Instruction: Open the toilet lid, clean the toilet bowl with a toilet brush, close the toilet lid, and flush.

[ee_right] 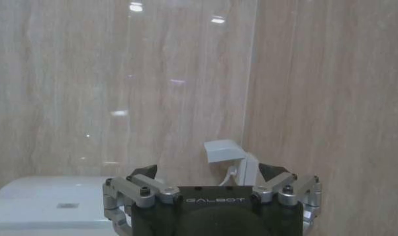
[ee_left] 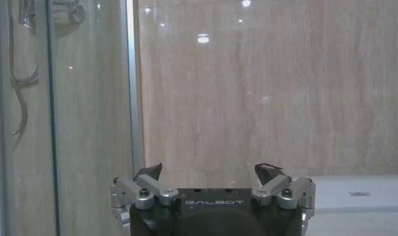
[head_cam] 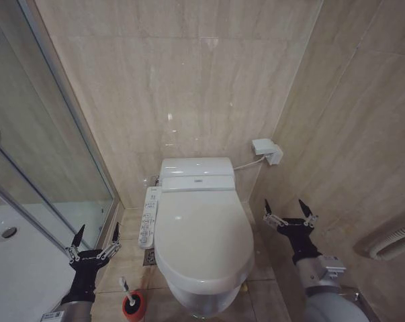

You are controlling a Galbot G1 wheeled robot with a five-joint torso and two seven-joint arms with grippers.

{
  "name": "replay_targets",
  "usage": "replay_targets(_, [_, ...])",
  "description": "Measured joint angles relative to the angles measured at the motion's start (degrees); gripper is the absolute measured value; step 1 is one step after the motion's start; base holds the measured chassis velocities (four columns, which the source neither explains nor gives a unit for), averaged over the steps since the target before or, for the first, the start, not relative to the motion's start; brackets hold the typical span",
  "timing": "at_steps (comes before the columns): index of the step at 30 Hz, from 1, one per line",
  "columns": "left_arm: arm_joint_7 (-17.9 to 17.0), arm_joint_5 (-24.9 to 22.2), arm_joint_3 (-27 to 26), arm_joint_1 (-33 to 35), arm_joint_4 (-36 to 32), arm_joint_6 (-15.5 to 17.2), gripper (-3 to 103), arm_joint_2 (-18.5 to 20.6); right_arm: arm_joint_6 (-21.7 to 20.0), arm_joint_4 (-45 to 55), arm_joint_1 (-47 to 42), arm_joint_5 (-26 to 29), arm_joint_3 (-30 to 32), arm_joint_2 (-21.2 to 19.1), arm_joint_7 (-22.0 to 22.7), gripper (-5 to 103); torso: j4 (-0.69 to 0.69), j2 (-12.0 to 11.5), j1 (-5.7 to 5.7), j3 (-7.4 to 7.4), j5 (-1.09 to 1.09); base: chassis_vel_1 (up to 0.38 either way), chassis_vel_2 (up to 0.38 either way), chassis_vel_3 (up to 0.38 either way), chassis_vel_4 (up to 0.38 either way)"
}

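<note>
Red holder (head_cam: pixel 134 305) holds toilet brush (head_cam: pixel 125 287); toilet lid (head_cam: pixel 202 231) shut.

Black tool bodies (white GALBOT lettering), silver screwed linkages, black pointed fingertips (head_cam: pixel 78 233); grey wrist segments.

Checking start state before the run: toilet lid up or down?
Down. The toilet lid lies flat over the bowl, hiding the seat and inside. Both pincers, left and right, hang open beside it.

Head camera looks down from above; 2 wrist cameras face the tiled wall (head_cam: pixel 189 80) (low, level).
</note>
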Motion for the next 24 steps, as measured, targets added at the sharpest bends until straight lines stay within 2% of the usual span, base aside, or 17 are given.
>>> replay_targets(24, [0.00,0.00,0.00,0.00,0.00,0.00,96,0.00,0.86,1.31,-2.27,-1.85,-0.88,2.30,-0.04,100,0.01,-0.01,0.00,0.00,0.00,0.000,0.000,0.000,0.000])
